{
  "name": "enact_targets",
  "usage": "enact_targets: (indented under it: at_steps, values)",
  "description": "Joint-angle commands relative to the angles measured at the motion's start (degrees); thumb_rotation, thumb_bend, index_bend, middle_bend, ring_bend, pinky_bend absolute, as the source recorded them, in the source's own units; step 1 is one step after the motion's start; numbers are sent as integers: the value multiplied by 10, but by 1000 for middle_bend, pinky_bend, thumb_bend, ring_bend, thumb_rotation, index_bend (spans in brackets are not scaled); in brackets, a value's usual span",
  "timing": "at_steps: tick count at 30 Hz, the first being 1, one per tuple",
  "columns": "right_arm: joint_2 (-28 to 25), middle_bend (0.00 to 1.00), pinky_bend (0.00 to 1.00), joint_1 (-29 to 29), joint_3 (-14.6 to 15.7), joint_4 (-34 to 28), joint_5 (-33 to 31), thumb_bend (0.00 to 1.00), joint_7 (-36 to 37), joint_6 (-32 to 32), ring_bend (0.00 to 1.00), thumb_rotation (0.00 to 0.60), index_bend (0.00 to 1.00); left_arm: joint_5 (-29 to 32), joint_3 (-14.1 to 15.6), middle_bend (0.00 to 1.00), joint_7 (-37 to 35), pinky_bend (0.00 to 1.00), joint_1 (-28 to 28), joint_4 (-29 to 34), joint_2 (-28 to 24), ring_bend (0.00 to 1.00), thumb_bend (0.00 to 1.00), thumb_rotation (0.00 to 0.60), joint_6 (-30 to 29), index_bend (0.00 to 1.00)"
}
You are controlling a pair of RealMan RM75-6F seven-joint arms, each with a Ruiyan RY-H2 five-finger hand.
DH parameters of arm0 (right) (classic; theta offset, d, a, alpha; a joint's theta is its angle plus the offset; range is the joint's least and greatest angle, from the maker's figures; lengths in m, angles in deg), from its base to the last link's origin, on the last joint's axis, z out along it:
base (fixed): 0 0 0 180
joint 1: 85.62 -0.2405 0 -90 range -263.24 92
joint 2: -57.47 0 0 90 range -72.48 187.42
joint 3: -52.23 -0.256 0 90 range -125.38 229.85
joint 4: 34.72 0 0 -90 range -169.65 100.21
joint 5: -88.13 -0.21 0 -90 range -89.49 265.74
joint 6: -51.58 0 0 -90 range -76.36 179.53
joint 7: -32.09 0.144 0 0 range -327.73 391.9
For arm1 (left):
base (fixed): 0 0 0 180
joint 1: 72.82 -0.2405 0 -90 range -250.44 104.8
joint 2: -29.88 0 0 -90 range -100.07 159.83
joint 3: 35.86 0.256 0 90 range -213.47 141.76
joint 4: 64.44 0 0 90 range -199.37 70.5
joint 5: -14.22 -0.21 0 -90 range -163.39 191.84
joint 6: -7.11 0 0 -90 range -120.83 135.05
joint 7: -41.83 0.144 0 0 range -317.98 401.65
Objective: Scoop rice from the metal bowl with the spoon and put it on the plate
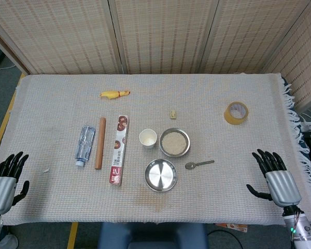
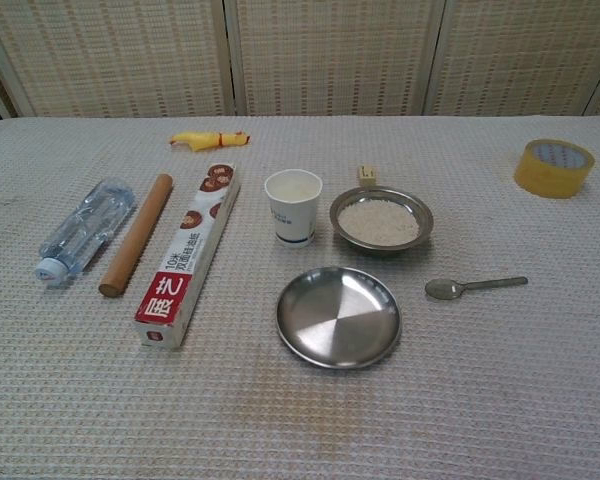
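Observation:
A metal bowl [image 1: 174, 142] [image 2: 381, 220] full of white rice sits at the table's middle. Just in front of it lies an empty round metal plate [image 1: 160, 175] [image 2: 338, 316]. A metal spoon [image 1: 199, 164] [image 2: 475, 287] lies flat to the right of the plate, its scoop end toward the plate. My left hand [image 1: 5, 179] hovers open at the near left edge of the table, far from everything. My right hand [image 1: 276, 176] is open at the near right, well to the right of the spoon. Neither hand shows in the chest view.
A paper cup [image 1: 147, 138] [image 2: 293, 206] stands left of the bowl. A long box [image 1: 119, 149], a wooden rolling pin [image 1: 100, 142] and a plastic bottle [image 1: 85, 144] lie on the left. A yellow rubber chicken [image 1: 114, 94], a small block [image 1: 172, 114] and a tape roll [image 1: 236, 112] lie farther back.

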Motion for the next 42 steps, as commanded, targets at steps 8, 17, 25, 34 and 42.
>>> enact_targets:
  at_steps: [8, 17, 25, 34, 42]
  values:
    - [55, 0, 0, -56, -33, 19, -16, 179, -88, 56, 0, 431, 259, -12, 7, 0, 19, 145, -3, 14, 4, 0, 475, 600, -4, 0]
    - [165, 0, 0, -148, -71, 97, -65, 200, -160, 156, 0, 530, 444, -12, 11, 0, -1, 145, -2, 20, -5, 0, 474, 600, 6, 0]
    - [243, 0, 0, -178, -69, 182, -83, 241, -167, 181, 0, 559, 498, -18, 17, 0, -20, 145, -4, 15, -13, 0, 475, 600, 6, 0]
    - [285, 0, 0, -199, -60, 232, -90, 254, -163, 200, 0, 582, 517, -17, 19, 0, -29, 145, -7, 12, -18, 0, 475, 600, 6, 0]
    - [305, 0, 0, -210, -59, 255, -93, 266, -153, 202, 0, 599, 529, -16, 19, 0, -28, 145, -7, 12, -18, 0, 475, 600, 8, 0]
